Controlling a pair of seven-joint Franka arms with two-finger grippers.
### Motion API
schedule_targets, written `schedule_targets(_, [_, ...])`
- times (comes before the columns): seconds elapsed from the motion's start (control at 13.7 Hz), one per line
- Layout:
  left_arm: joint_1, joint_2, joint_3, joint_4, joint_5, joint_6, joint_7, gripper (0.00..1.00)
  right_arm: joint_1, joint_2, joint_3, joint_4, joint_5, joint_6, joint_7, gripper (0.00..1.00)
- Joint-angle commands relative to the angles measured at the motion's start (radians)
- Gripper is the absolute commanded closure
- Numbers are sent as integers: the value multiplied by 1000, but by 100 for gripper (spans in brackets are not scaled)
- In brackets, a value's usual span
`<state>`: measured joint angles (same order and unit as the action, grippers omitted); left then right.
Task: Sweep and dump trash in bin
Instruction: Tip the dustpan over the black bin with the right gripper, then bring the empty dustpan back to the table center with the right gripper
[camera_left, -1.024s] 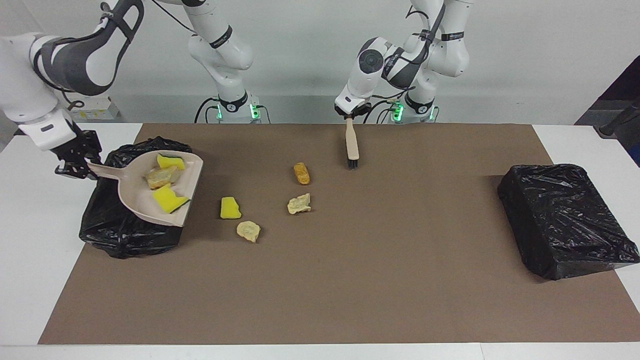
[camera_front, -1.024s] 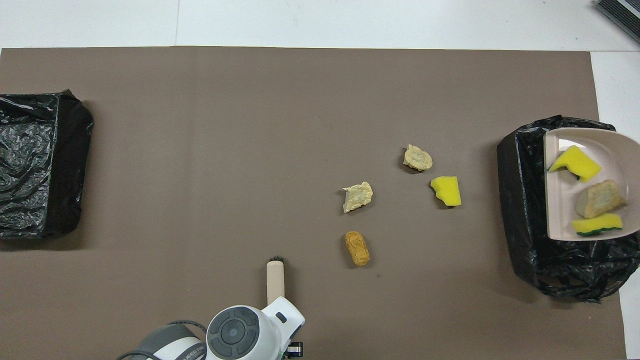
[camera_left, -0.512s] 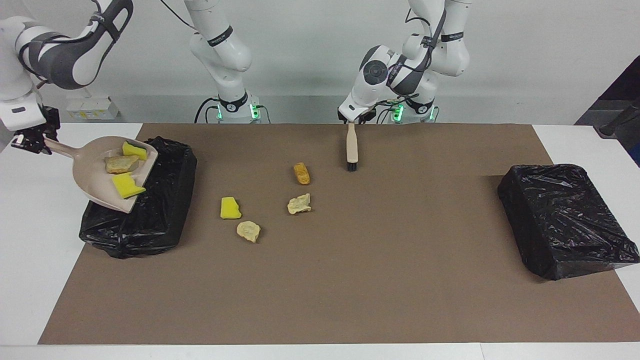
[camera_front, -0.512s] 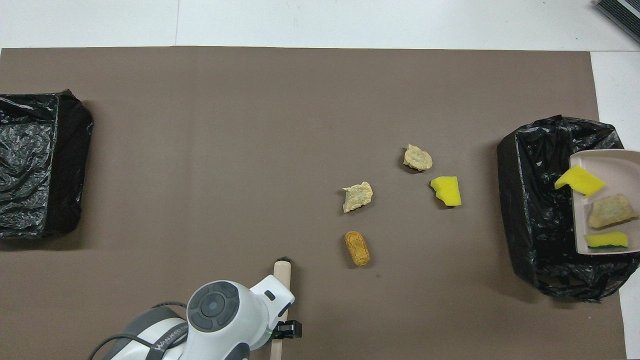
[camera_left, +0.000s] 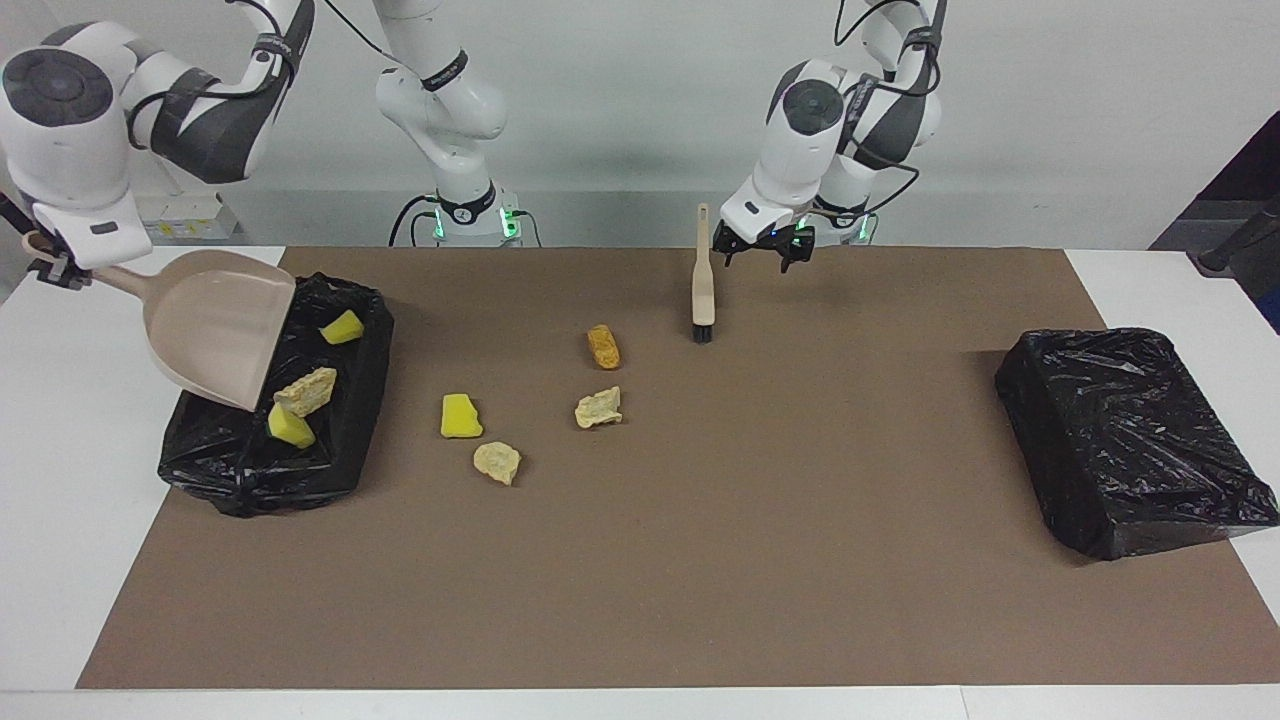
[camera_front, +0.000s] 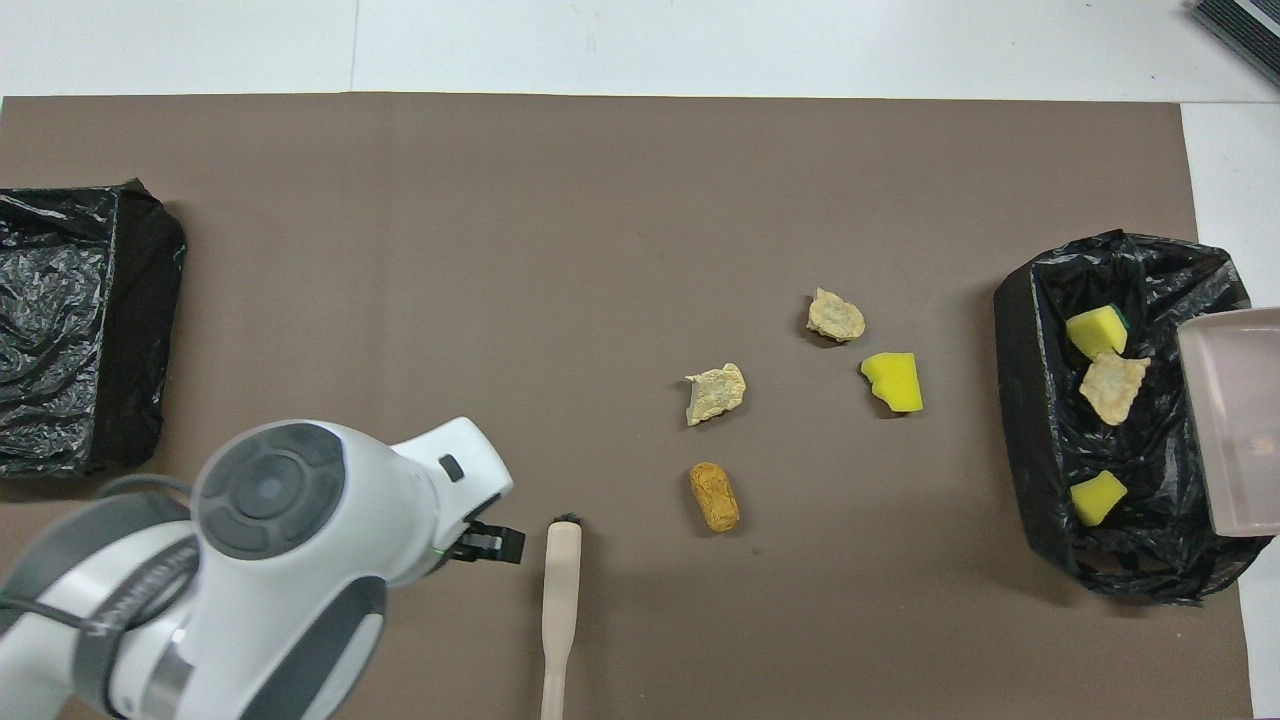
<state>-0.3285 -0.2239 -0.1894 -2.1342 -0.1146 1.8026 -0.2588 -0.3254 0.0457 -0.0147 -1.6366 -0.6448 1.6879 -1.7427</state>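
My right gripper (camera_left: 50, 268) is shut on the handle of the beige dustpan (camera_left: 215, 325), which hangs tipped and bare over the black-bagged bin (camera_left: 250, 470). Three pieces of trash lie in the bin: two yellow sponge pieces (camera_front: 1095, 330) (camera_front: 1098, 497) and a beige chunk (camera_front: 1112, 385). Several scraps lie on the brown mat: a yellow sponge piece (camera_left: 461, 416), two beige chunks (camera_left: 497, 462) (camera_left: 599, 407) and an orange-tan chunk (camera_left: 603, 346). The beige brush (camera_left: 703, 280) stands on its bristles with nothing holding it. My left gripper (camera_left: 763, 252) hangs open beside its handle.
A second black-bagged box (camera_left: 1135, 440) sits at the left arm's end of the brown mat (camera_left: 700, 560). The left arm's wrist (camera_front: 300, 540) covers part of the mat near the robots in the overhead view.
The right arm lifted and tipped the dustpan, and its three scraps slid into the bin. The left gripper opened, let go of the brush and swung away toward the left arm's end.
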Motion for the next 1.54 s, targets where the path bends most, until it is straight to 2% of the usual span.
schedule_targets(0.0, [86, 38, -10, 181, 87, -103, 52, 0, -3, -6, 10, 31, 103, -66, 64, 100])
schedule_targets(0.29, [209, 81, -1, 426, 89, -268, 231, 0, 48, -30, 61, -12, 267, -118, 516, 100])
schedule_targets(0.59, [267, 150, 4, 595, 95, -380, 280, 0, 221, -15, 62, -15, 428, -128, 1048, 100])
schedule_targets(0.73, [270, 170, 7, 608, 92, -384, 282, 0, 313, 20, 64, -14, 529, -78, 1318, 100])
schedule_targets(0.95, [299, 186, 7, 629, 92, -370, 283, 0, 455, 86, 64, -6, 554, 27, 1642, 100])
schedule_targets(1.17, [279, 179, 22, 626, 92, -342, 292, 0, 573, 153, 64, -5, 591, 145, 1843, 100])
schedule_targets(1.32, [199, 175, 114, 622, 92, -342, 299, 0, 644, 200, 65, -2, 612, 211, 2000, 100])
schedule_targets(1.46, [175, 169, 139, 619, 90, -350, 290, 0, 727, 256, 65, 0, 623, 280, 2152, 100])
